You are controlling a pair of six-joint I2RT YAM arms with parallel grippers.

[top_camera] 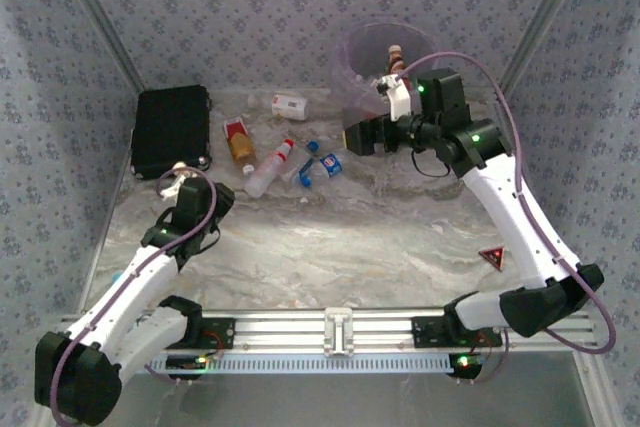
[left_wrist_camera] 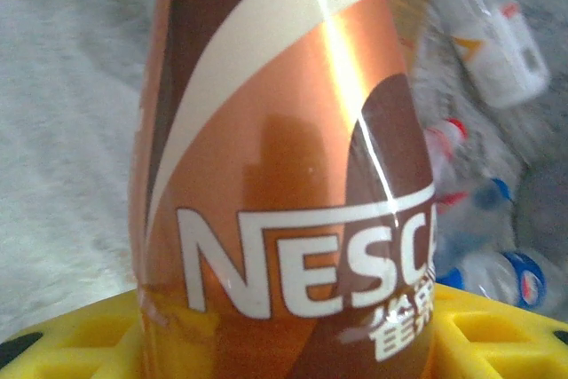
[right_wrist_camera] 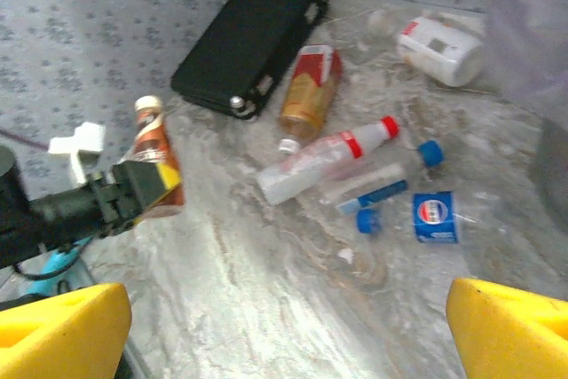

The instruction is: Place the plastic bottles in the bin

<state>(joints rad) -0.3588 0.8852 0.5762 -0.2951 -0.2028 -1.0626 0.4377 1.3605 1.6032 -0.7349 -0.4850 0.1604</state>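
— Any lettering worth reading?
— Plenty on the copper-brown bottle: reads "NESC" in big white capitals across the brown band, cut off where the label curves away. Just below, towards 5 o'clock, two white Chinese characters, cropped at the right.
— Other brands?
— At 4 o'clock from centre, on a blue-labelled bottle, the round red, white and blue Pepsi emblem. Same emblem in the right wrist view, on a blue label at 4 o'clock from centre.
— Signs?
— In the top view, at 4 o'clock from the table's centre, a red triangle. Cannot make out the mark inside.
— And the white bottle, the red-labelled bottle?
— Printed, but illegible.
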